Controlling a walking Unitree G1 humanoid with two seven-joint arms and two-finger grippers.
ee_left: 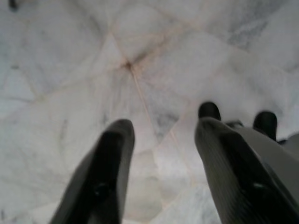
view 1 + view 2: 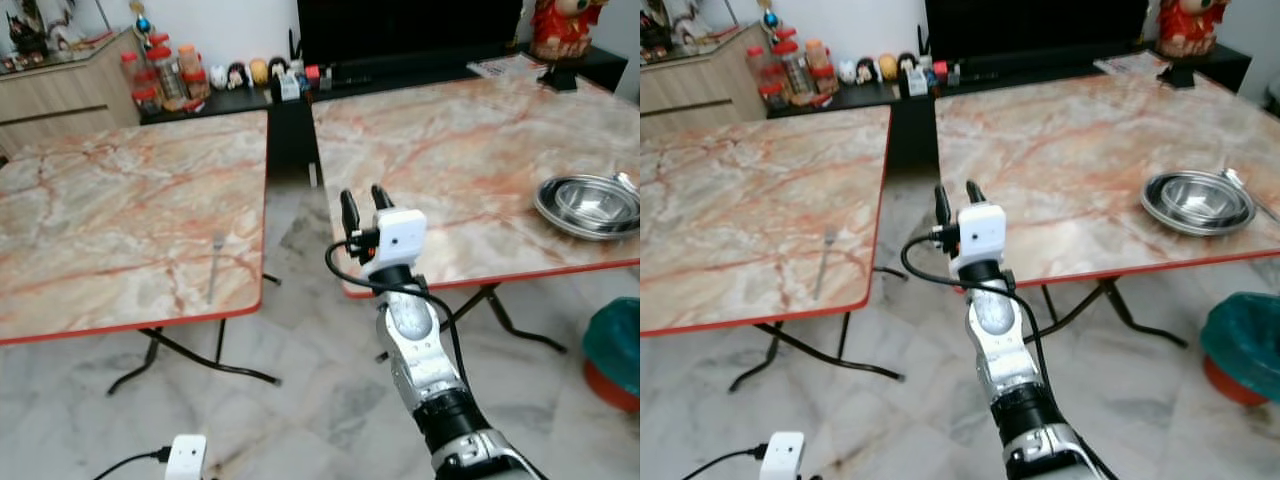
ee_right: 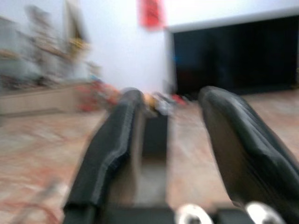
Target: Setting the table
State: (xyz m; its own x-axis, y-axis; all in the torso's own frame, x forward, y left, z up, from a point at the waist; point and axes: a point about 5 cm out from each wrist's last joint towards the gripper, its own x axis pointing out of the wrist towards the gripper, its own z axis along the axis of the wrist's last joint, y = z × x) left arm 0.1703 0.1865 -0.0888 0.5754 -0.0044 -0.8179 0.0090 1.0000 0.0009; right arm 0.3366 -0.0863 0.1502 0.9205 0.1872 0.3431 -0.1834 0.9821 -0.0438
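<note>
Two marble-patterned folding tables with red edges, side by side, a gap of pale tiled floor [image 2: 300, 330] between them. Far left, against the wall: a wooden cabinet [image 2: 60, 95], then a low black shelf [image 2: 230, 100] crowded with jars [image 2: 160, 75] and small figurines.

On the left table [image 2: 100, 200], a fork [image 2: 214, 265] near the front right corner, lying flat, tines away from the robot, well apart from everything else.

Low at the bottom left, the white camera block of the left wrist [image 2: 186, 458], arm hanging down. In the left wrist view, left gripper [image 1: 161, 154] pointed at the floor tiles, fingers [image 1: 110, 172] spread apart with nothing between them.

In the middle, right arm raised forward over the gap, right gripper [image 2: 365, 205] at the near left corner of the right table [image 2: 450, 160], pointed toward the black shelf. In the right wrist view, blurred, its two fingers [image 3: 112, 149] parted and empty, the gap and the shelf seen between them.

Behind, a large dark screen [image 2: 410, 30] against the wall.

On the right table, near its right front edge, stacked steel bowls [image 2: 590, 205] with a spoon [image 2: 1240, 188] just beside them. At the far right corner of that table, a red figurine [image 2: 565, 30] on a black stand. On the floor at far right, a teal bin [image 2: 612, 345].
</note>
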